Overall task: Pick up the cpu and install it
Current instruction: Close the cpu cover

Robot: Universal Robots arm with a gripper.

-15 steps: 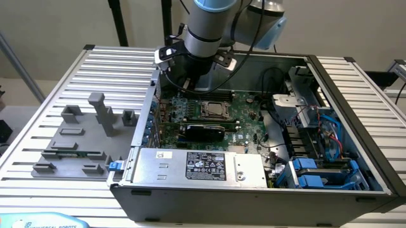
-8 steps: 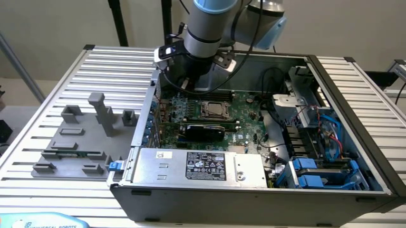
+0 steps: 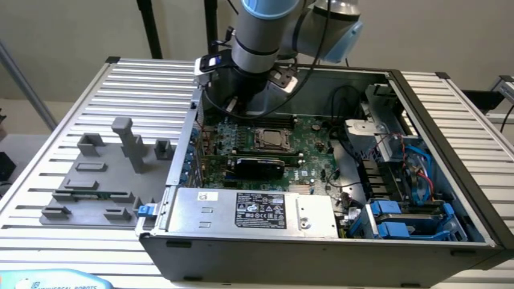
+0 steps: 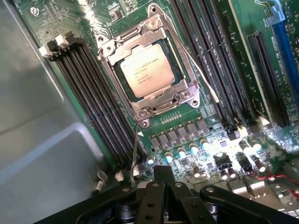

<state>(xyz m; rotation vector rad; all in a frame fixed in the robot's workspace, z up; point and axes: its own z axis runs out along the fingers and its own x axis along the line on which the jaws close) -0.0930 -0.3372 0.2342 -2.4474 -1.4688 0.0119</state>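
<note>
Inside the socket, cpu lying flat, tool pressed together, empty, hovering clear of it

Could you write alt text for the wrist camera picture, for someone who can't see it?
A silver cpu sits in its metal-framed socket on a green motherboard, black memory slots flanking it. The robot's claw hangs above, shut and empty.

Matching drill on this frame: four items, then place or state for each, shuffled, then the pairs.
1 cpu
2 memory stick
3 end effector
4 power supply

A shut, above the motherboard
B in the motherboard socket
C on the grey fixture outside the case
D silver labelled box inside the case

Pairs: 1-B, 2-C, 3-A, 4-D
</note>
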